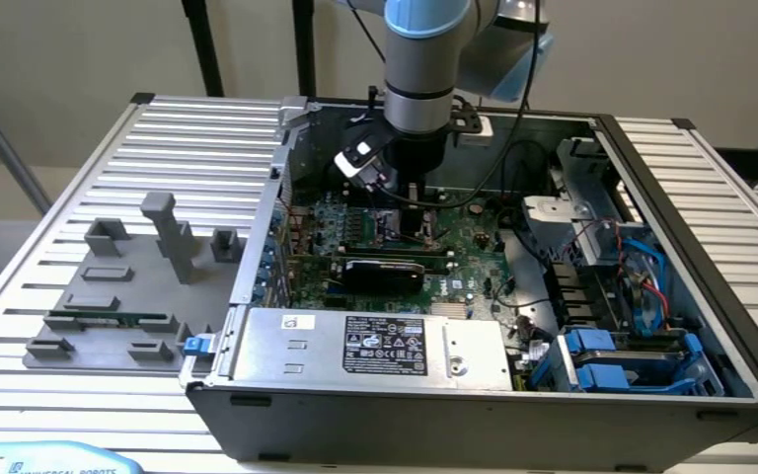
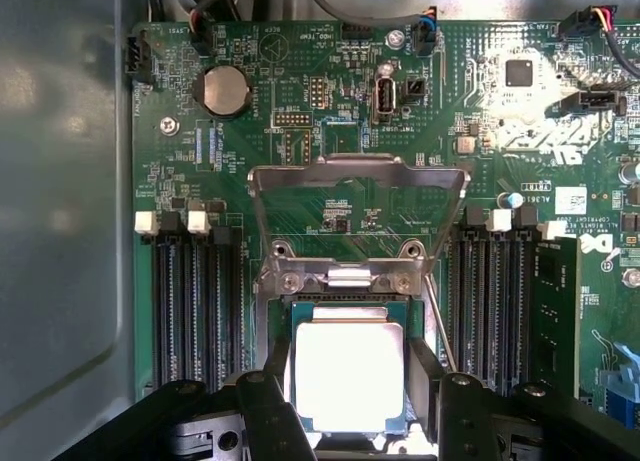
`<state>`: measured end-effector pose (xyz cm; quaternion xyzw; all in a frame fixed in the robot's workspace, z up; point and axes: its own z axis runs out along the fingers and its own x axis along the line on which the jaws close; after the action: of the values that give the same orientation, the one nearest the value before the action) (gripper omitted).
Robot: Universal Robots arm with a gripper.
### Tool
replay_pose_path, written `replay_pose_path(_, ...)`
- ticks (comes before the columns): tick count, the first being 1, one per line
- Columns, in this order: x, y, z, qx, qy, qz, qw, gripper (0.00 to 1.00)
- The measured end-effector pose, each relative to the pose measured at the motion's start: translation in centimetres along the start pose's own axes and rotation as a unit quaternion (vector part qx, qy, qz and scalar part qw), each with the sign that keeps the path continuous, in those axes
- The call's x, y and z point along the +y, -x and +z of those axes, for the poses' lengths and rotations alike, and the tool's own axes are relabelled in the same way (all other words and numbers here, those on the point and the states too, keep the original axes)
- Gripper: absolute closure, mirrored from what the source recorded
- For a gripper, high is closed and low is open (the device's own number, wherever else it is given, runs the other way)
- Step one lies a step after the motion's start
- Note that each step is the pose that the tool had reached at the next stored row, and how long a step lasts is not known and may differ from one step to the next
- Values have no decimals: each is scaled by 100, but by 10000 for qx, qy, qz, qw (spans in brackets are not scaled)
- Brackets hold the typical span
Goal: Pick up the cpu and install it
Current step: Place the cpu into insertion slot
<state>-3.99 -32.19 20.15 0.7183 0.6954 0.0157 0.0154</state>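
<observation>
Starting on the exterior view's left of the open computer case, grey fixture blocks sit on the slatted table with a green memory stick among them, well apart from the action. Inside the case, the arm reaches straight down and the gripper is clamped on the cpu, fingers pressed to both its sides, right over the motherboard socket, just beside the raised metal retention frame. At the case's end on the exterior view's right, blue drive caddies line up.
</observation>
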Motion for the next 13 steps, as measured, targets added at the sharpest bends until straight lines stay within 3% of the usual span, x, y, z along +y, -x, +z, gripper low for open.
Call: replay_pose_path(13, -15, -9, 20, -15, 3, -1, 10000, 45)
